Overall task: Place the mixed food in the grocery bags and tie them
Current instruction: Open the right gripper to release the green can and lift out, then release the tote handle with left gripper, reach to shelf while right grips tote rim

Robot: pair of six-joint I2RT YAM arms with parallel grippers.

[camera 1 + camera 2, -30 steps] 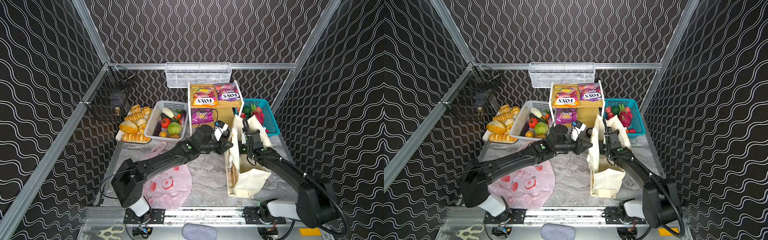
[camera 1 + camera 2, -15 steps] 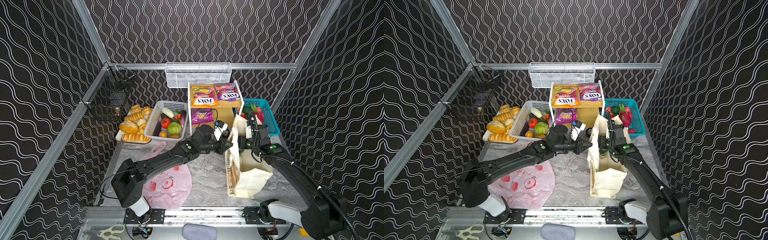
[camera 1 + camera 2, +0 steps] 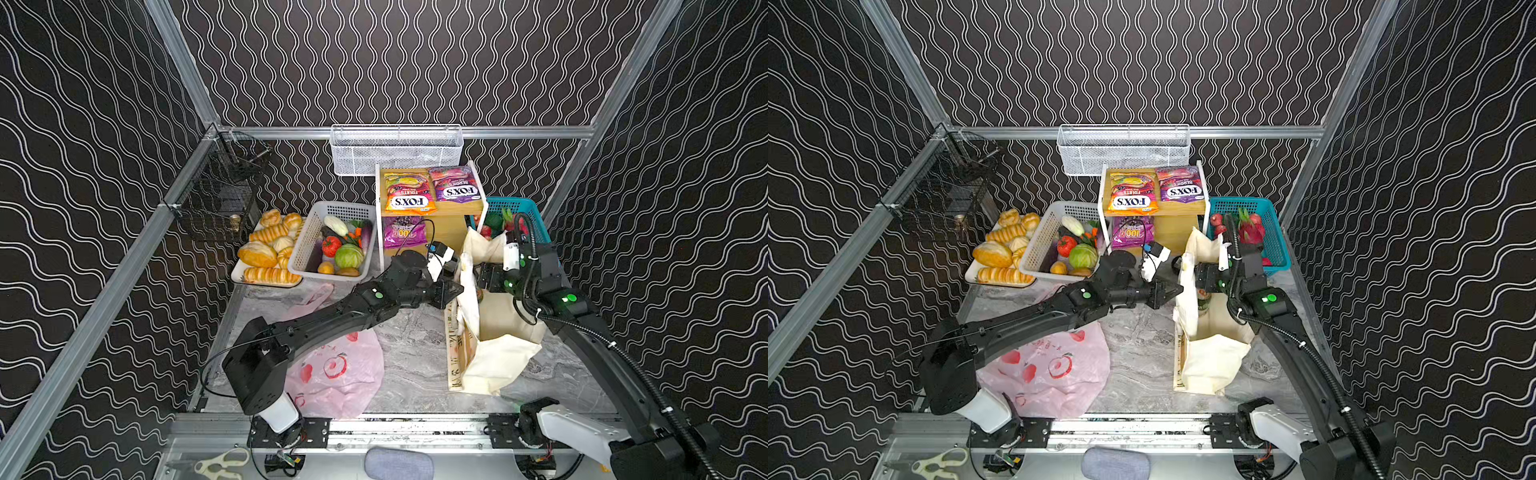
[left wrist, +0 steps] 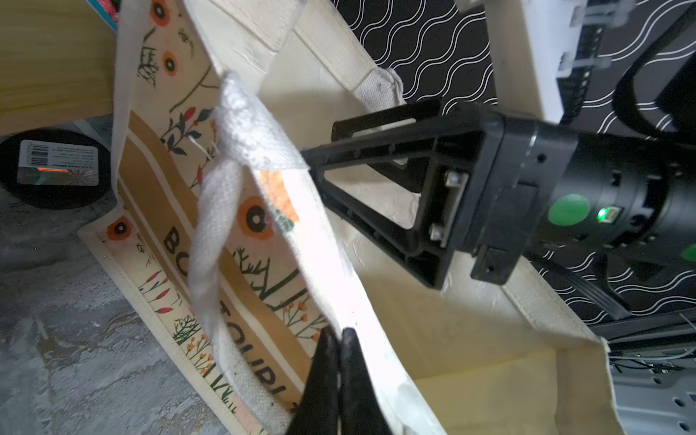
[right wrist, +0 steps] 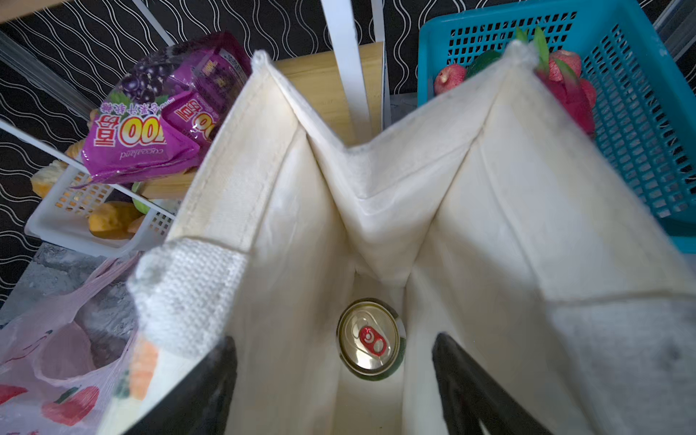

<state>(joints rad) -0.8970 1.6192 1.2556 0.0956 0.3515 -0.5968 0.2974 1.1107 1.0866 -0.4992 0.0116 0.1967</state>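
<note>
Only the green can (image 5: 369, 339) sits in the tote (image 3: 498, 365), rim pinched by the left gripper (image 4: 341, 333), right gripper (image 5: 335, 346) spread above; vegetables (image 3: 348, 255), packets (image 3: 409, 195) and tying remain.

Both top views are brightly and evenly lit from overhead and sharp throughout, with only faint shadows on the marble tabletop (image 3: 415, 353). In the left wrist view the canvas tote (image 4: 433, 339) rim burns out to white glare, and the left gripper (image 4: 340, 335) is blurred. In the right wrist view the woven handle (image 5: 184, 293) and the right gripper (image 5: 334, 338) are out of focus, while the can (image 5: 369, 339) lid glints, sharp.
</note>
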